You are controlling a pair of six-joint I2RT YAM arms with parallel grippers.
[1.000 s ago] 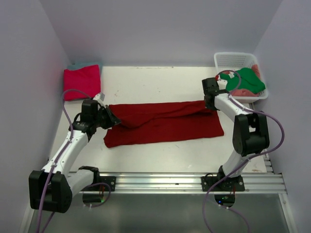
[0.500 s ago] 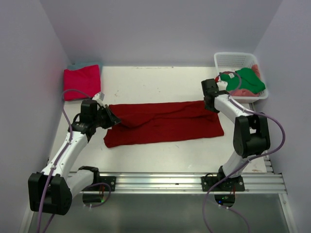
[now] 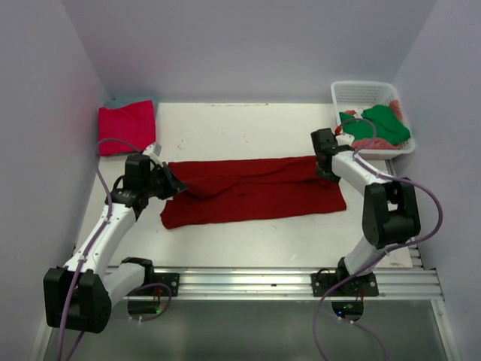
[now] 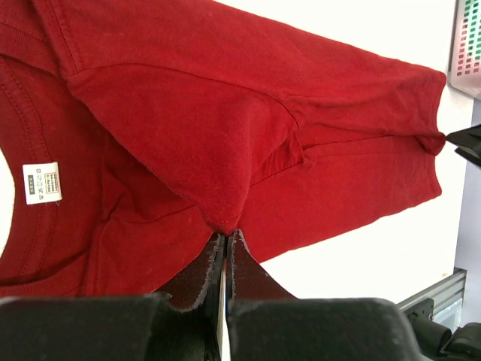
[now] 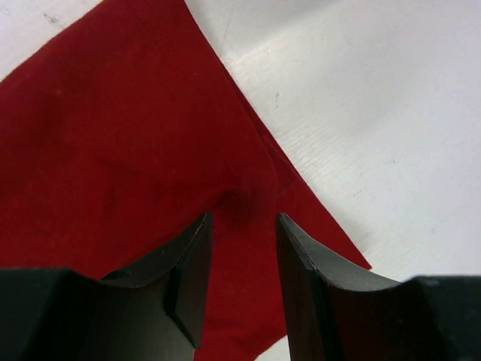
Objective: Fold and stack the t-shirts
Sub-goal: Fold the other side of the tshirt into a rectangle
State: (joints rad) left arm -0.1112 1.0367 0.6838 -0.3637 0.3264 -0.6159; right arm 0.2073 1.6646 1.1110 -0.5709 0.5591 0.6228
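Now, mid-fold, I'd say: left hand [image 4: 225, 239] pinches the soft dark red cloth t-shirt [image 3: 255, 192], right hand [image 5: 242, 226] closing; left likely releases next.

This is a robotics lab test cell. Plain pale walls [image 3: 248, 45] box in a white surface [image 3: 255, 128], with an aluminium rail [image 3: 248, 280] across the lower frame.

Dark red t-shirt [image 3: 255, 192] lies flat mid-desk [image 3: 225, 128], folded lengthwise into a long band running left-right, with creases along the top half. A fold at its left end is pinched in the left hand [image 4: 225, 237]. Magenta-pink t-shirt [image 3: 126, 126] sits folded at the far-left corner on the teal t-shirt [image 3: 124, 99], whose edge just shows. Green t-shirt [image 3: 383, 124] lies crumpled over the salmon-pink t-shirt [image 3: 372, 143] in the basket [image 3: 361, 89], far right.
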